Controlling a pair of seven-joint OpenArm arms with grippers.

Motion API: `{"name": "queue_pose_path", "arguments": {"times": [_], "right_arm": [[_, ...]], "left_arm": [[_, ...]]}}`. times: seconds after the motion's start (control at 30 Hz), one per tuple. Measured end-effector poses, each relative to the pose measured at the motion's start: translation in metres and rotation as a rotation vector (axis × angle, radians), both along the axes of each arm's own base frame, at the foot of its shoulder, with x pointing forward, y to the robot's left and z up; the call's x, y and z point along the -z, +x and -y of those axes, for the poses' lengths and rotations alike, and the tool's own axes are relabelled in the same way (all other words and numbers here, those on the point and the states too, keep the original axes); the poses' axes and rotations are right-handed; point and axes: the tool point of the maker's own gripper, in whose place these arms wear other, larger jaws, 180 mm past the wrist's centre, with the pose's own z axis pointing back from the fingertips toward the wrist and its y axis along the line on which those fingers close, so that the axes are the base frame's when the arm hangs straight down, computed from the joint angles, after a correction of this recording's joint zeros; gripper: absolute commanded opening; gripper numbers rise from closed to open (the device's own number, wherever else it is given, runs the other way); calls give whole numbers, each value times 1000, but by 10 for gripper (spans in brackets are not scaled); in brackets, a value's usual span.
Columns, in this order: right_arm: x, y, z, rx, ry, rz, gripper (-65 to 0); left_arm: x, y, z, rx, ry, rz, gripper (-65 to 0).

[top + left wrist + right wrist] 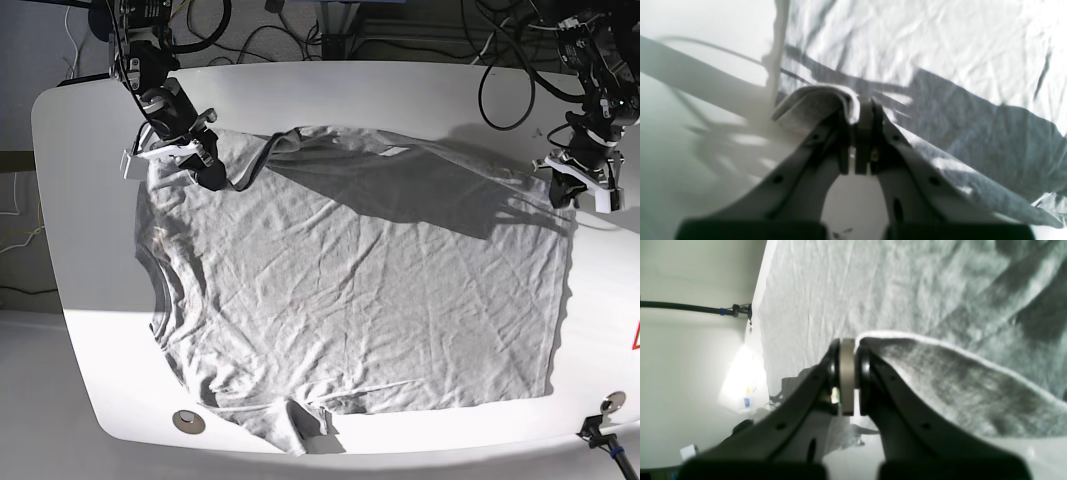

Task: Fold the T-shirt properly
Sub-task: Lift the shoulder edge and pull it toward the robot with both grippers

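**Both arms pinching the far edge of the shirt, first fold about to happen**

Biggest thing first: the white oval table [400,85] with rounded corners, and spread nearly flat across it the large wrinkled light heather-grey cotton T-shirt [350,300]. Collar end sits toward the base view's left, hem toward its right, one sleeve hanging near the front edge. No lettering showing on the upward side, so I'd guess the print faces down

Then the arms. The right gripper [847,350] is clamped tight on a fold of grey fabric at the far shoulder corner, which curls up over the tip. The left gripper [863,103] is likewise squeezed down on the far hem corner, cloth bunched over one side. Both far corners look a bit lifted

My read: this is the opening lengthwise fold, corners grabbed, nothing folded over yet. Next move probably needs both arms lifting together and carrying that far edge toward the near edge, keeping it taut so it lands straight

No boxes, bins or trays anywhere, so nothing to report there
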Motion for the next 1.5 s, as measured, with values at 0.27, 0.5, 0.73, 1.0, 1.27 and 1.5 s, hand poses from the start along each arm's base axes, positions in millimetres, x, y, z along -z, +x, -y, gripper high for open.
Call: {"name": "queue_pose_path", "arguments": {"times": [0.27, 0.5, 0.73, 1.0, 1.27, 1.5], "right_arm": [[0, 60, 3, -22, 27, 43, -650], [3, 101, 9, -21, 48, 36, -650], [-1, 129, 29, 5, 28, 46, -650], [-8, 148, 33, -8, 29, 74, -650], [-1, 148, 35, -2, 31, 53, -650], [-3, 150, 34, -3, 33, 59, -650]], "left_arm": [[6, 26, -3, -14, -52, -33, -650], [11, 46, -4, -34, -111, -24, -650], [13, 51, -17, -65, -128, -24, -650], [12, 53, -28, -94, -138, -21, -650], [1, 65, -28, -90, -142, 13, -650], [-4, 70, -28, -89, -140, 25, -650]]}}
